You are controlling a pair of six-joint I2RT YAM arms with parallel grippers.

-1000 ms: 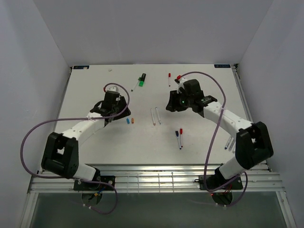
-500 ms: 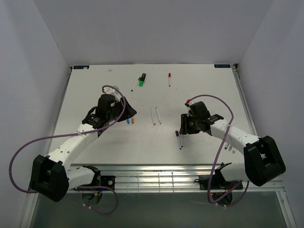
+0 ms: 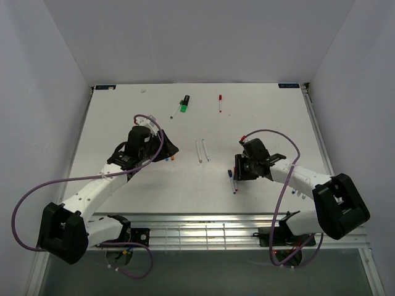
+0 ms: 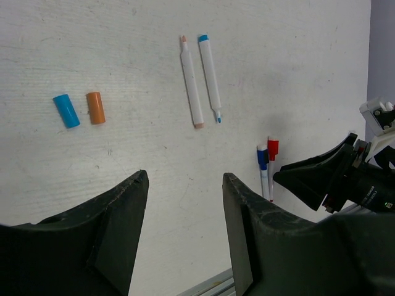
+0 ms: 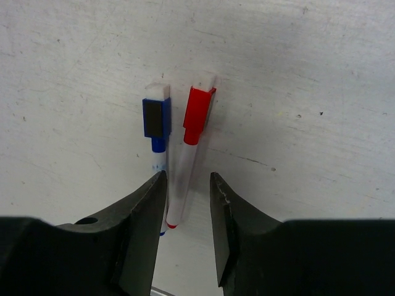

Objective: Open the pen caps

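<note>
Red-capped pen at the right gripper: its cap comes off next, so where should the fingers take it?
Probably the white barrel of the red-capped pen, just below the cap, from straight above: it lies flat, and the cap stays free. The blue-capped pen lies close alongside, leaving little room.

1. Right gripper [image 5: 187,179]: its parted fingers straddle the red-capped pen [image 5: 196,123]; the blue-capped pen [image 5: 157,120], just beside, crowds one finger.
2. Left gripper [image 4: 185,185]: open table [image 4: 185,154] lies between its spread fingers; the blue cap [image 4: 66,111], orange cap [image 4: 95,108] and two uncapped pens [image 4: 192,92] lie farther ahead.
</note>
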